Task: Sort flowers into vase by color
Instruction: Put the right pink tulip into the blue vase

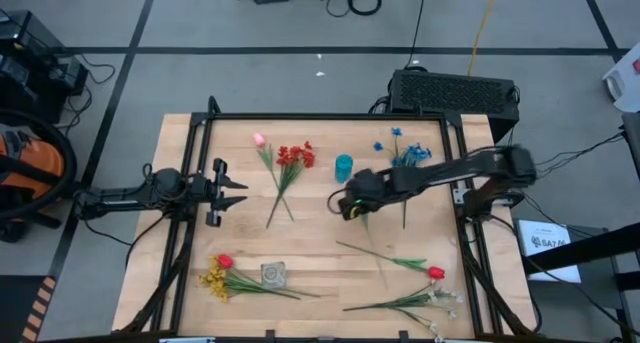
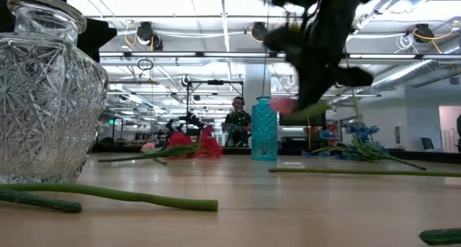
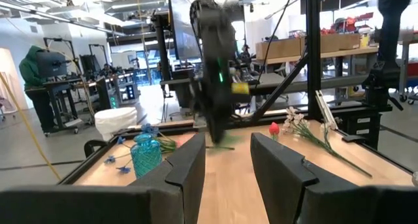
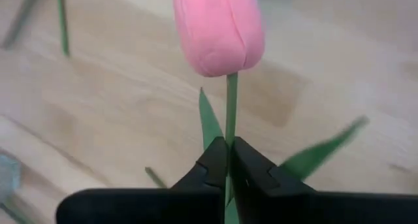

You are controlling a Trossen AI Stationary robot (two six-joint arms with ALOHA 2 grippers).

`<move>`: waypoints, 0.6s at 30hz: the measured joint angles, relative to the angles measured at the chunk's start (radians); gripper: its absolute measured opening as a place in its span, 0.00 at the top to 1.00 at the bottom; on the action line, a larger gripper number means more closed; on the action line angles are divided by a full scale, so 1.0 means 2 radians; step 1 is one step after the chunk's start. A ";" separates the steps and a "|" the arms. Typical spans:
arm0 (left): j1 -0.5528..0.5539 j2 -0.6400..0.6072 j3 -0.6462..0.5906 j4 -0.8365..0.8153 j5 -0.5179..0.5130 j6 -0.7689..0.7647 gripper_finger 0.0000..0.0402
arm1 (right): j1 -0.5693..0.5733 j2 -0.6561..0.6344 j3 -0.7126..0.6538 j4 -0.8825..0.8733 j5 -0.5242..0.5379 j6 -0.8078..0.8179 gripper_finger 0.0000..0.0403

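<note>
A pink tulip [image 4: 219, 29] is shown clamped by its thin green stem between the closed fingers of the right gripper [image 4: 228, 160], the bloom standing just beyond the fingertips and clear of the table [image 1: 310, 245]. In the high view the right gripper [image 1: 352, 204] is seen above the middle of the table, just beside the small blue vase [image 1: 344, 167]; in the low view the flower is carried well above the boards, close to that vase [image 2: 263, 129].

The step in hand is judged to be the carrying of this tulip to a vase. Because the stem is gripped near the bloom, the long free end is expected to swing; a slow, steady transfer is advised, with the stem brought upright over the mouth before it is lowered. The neck of the blue vase appears narrow, so the stem's tip should be centred first, and release given only once the stem is well inside.

Further out lie a second pink tulip [image 1: 259, 140], the red cluster [image 1: 294, 157], the blue sprays [image 1: 405, 153], a red tulip [image 1: 435, 273], white blooms [image 1: 445, 301] and the yellow bunch [image 1: 215, 279] beside a cut-glass vase [image 1: 273, 274].

The left gripper [image 1: 228, 192] waits with fingers parted at the table's left edge.
</note>
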 joint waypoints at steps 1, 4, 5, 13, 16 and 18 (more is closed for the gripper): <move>0.000 0.000 0.000 0.001 0.000 0.000 0.67 | 0.000 -0.021 0.000 -0.017 0.014 0.003 0.99; 0.000 0.000 0.000 0.000 0.000 0.000 0.67 | 0.000 -0.082 0.000 -0.062 0.081 0.010 0.99; 0.000 0.000 0.000 0.001 0.000 0.000 0.67 | -0.001 -0.101 0.000 -0.067 0.110 0.008 0.99; 0.000 0.000 0.000 0.000 0.000 0.000 0.67 | -0.039 -0.178 0.000 0.042 0.271 -0.143 1.00; 0.000 0.000 0.000 0.000 0.000 0.000 0.67 | -0.076 -0.177 0.000 0.094 0.276 -0.229 1.00; 0.000 0.000 0.000 0.000 0.000 0.000 0.67 | -0.106 -0.172 0.000 0.136 0.268 -0.279 1.00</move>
